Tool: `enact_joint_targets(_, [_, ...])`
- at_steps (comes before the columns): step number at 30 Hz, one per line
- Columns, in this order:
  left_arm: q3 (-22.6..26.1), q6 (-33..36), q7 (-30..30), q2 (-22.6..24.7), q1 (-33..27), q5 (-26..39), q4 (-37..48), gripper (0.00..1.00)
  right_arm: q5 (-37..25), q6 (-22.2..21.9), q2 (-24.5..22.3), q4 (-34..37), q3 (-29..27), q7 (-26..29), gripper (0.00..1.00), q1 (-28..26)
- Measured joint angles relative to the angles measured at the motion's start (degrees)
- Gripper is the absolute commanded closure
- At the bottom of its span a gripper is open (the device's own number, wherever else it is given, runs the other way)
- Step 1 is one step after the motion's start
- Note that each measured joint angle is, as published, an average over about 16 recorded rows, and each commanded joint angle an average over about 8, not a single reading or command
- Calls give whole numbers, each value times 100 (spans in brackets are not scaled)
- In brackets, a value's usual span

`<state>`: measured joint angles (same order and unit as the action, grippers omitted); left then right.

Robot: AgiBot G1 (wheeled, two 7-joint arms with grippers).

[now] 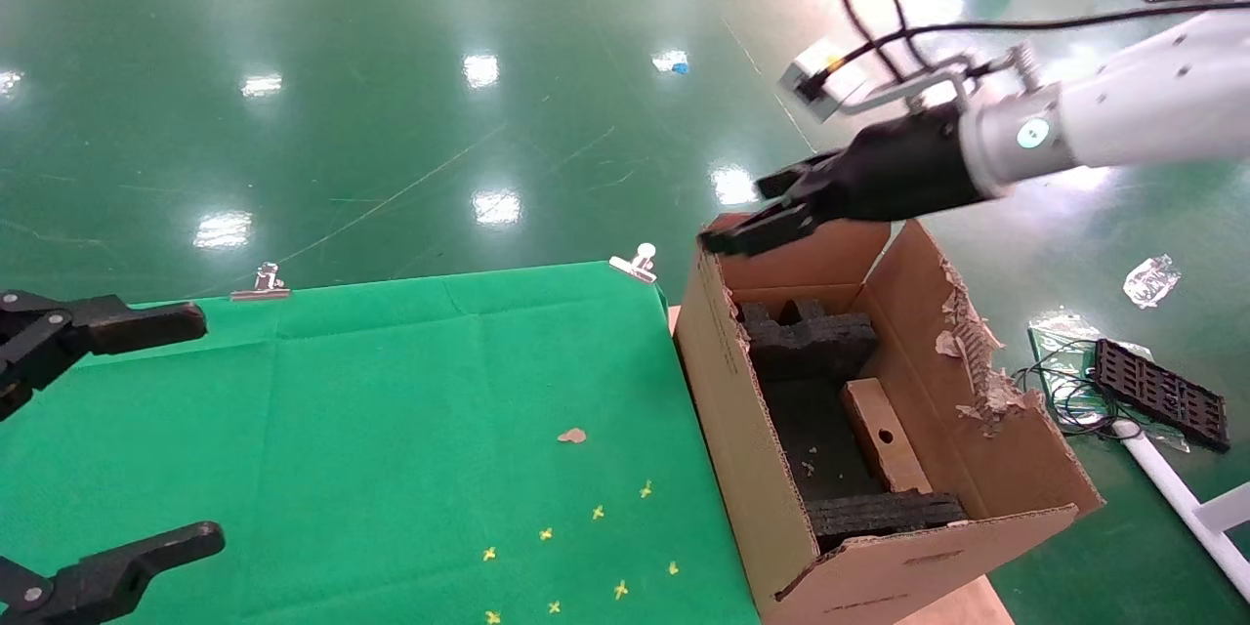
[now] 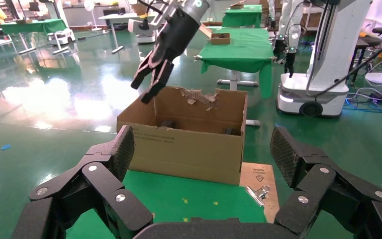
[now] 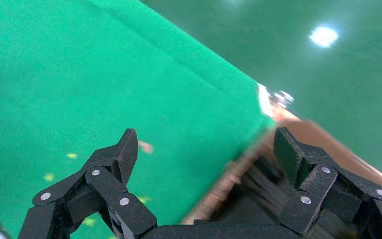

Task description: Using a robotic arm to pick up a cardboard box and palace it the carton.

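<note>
The flat brown cardboard box with a small round hole stands on edge inside the large carton, between black foam inserts. The carton also shows in the left wrist view, with a torn far edge. My right gripper, on the white robotic arm, hovers open and empty above the carton's far left corner; it also shows in the left wrist view. In the right wrist view its gripper is over the carton's rim. My left gripper is open and empty over the green table's left side.
The green cloth table carries yellow cross marks and a small brown scrap. Metal clips hold the cloth's far edge. A black tray and cables lie on the floor right of the carton.
</note>
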<state>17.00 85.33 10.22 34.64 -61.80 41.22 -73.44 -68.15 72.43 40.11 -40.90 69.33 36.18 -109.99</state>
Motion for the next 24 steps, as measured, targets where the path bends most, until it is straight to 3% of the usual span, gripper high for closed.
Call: enact_joint_targets(24, [7,-3,-4,-3,-2,-5,0,0,1502,758,-291,-1868,-3047,-1453,0,2768])
